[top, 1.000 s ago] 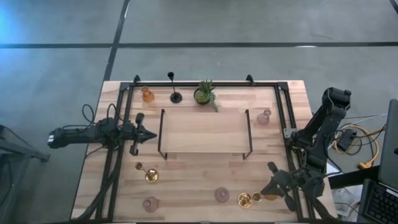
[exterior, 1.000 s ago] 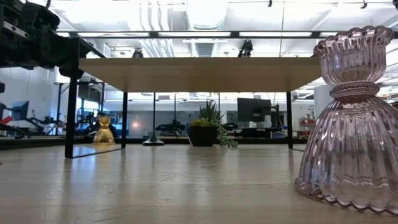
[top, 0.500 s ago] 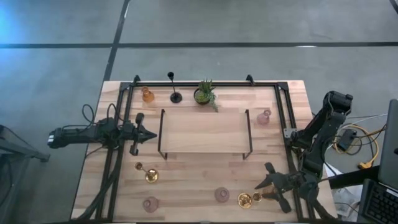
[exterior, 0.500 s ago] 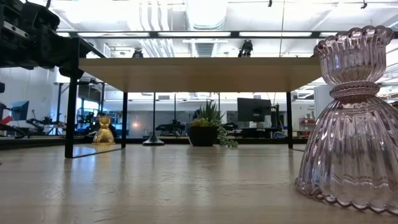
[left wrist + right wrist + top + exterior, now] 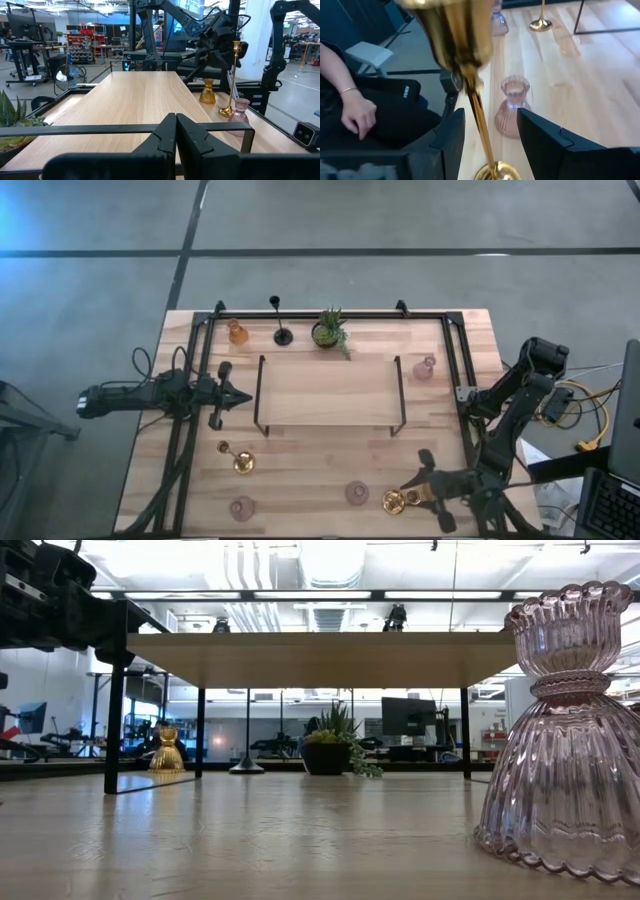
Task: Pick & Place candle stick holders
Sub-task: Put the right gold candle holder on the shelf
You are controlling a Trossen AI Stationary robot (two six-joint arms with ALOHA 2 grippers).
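Note:
A slim tall gold candle stick holder [image 5: 476, 107] stands upright near the table's near right corner [image 5: 394, 501]. My right gripper [image 5: 490, 145] [image 5: 412, 492] is open, one finger on either side of its stem, and I cannot tell whether it touches. An amber holder [image 5: 207, 91] stands just beside it. Pink glass holders [image 5: 357, 492] [image 5: 241, 507] [image 5: 425, 368], a second gold one [image 5: 240, 460], an amber one [image 5: 237, 332] and a black one [image 5: 282, 330] stand about the table. My left gripper [image 5: 235, 395] [image 5: 176, 130] waits shut at the left, holding nothing.
A wooden shelf riser on black legs [image 5: 328, 390] fills the table's middle. A potted plant [image 5: 329, 330] stands at the far edge. A black rail frame [image 5: 455, 370] runs along the sides. A person's hand [image 5: 355, 112] rests beyond the near edge.
My right gripper has opened from shut. It has moved toward the table's left and a little toward the near edge, up to the gold holder, whose stem now stands between its fingers. The holder has stayed in place.

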